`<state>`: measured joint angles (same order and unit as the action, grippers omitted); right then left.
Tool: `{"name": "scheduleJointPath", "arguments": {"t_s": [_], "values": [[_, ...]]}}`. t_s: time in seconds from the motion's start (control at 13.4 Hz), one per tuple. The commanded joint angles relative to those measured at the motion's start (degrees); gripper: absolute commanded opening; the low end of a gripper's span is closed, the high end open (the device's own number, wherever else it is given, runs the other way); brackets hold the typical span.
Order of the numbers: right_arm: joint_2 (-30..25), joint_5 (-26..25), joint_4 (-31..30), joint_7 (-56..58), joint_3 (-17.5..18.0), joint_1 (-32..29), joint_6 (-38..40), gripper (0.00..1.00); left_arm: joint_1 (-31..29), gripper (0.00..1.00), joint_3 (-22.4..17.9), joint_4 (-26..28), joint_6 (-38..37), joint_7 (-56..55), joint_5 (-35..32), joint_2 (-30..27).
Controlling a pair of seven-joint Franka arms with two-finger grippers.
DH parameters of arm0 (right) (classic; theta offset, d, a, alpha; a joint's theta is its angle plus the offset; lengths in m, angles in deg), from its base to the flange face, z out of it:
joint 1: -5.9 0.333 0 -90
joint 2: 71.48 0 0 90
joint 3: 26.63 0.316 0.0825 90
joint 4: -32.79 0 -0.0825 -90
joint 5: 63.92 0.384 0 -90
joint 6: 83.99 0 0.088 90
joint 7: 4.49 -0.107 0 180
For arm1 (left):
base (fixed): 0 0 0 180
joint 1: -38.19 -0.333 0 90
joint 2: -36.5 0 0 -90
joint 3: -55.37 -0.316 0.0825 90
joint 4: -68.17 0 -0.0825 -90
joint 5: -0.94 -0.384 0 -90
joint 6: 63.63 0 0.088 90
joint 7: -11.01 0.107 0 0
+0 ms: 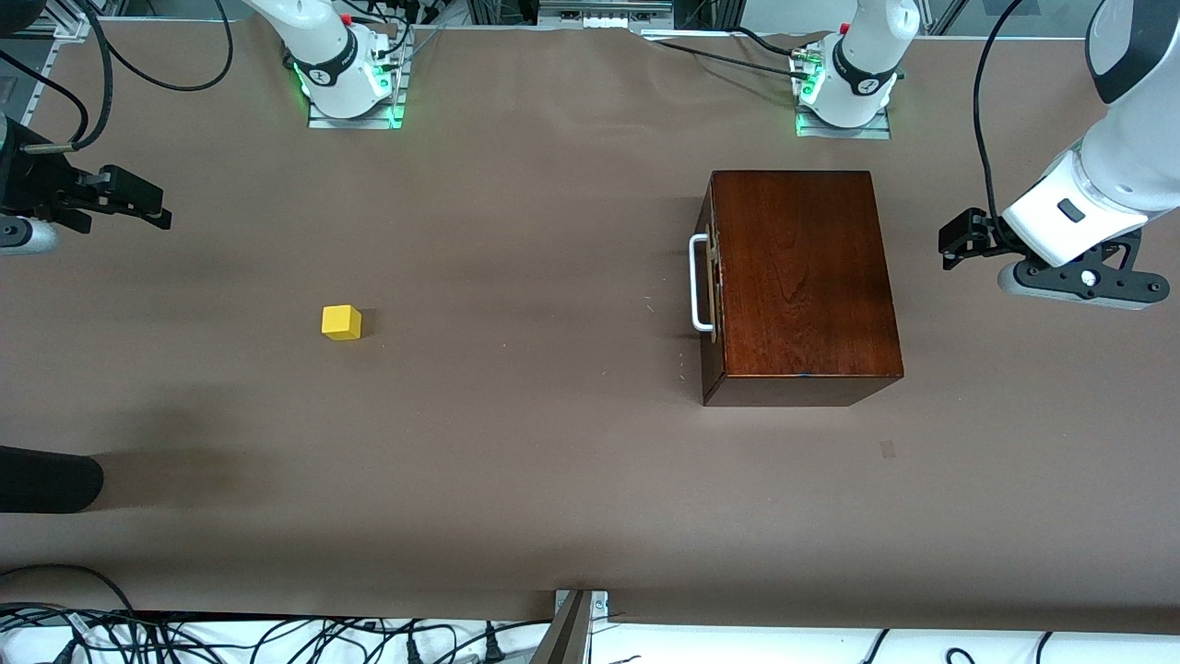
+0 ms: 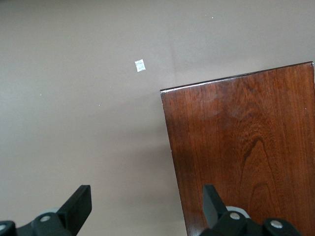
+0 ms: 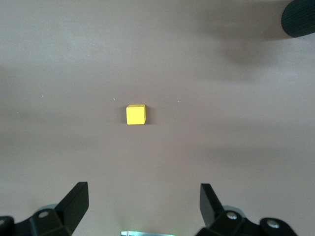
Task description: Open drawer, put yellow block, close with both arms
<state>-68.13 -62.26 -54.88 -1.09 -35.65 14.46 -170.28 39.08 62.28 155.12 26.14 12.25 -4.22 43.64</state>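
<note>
The glossy dark wooden box (image 1: 800,284) sits on the brown worktop (image 1: 516,443), its drawer (image 1: 711,281) shut. The small yellow cube (image 1: 341,323) lies well apart from it, toward the right arm's end. The left gripper (image 2: 146,206) hangs over the box's edge and the right gripper (image 3: 143,204) near the cube, both with jaws spread.

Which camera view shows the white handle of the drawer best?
The front view shows it best: the white handle stands out whole on the shut drawer front, which faces the right arm's end of the table. The left wrist view shows only the wooden box top; the right wrist view shows none of it.
</note>
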Motion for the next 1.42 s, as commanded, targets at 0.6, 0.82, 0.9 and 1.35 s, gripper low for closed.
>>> {"name": "scheduleJointPath", "arguments": {"t_s": [0.6, 0.82, 0.9, 1.35], "values": [[-0.1, 1.2, 0.7, 0.8, -0.1, -0.3, 0.6, 1.00, 7.5, 1.00, 4.7, -2.0, -1.2, -16.3, -0.7, 1.6], [-0.1, 1.2, 0.7, 0.8, -0.1, -0.3, 0.6, 1.00, 12.9, 1.00, 5.1, -2.3, -0.6, -26.4, -0.8, 3.8], [-0.1, 1.2, 0.7, 0.8, -0.1, -0.3, 0.6, 1.00, 15.4, 1.00, 5.1, -2.3, -0.5, -28.5, -1.0, 5.3], [0.2, 1.1, 0.7, 0.8, -0.1, 0.0, 0.2, 1.00, 24.1, 1.00, 5.0, -4.0, 5.9, -35.9, -2.0, 16.1]]}}
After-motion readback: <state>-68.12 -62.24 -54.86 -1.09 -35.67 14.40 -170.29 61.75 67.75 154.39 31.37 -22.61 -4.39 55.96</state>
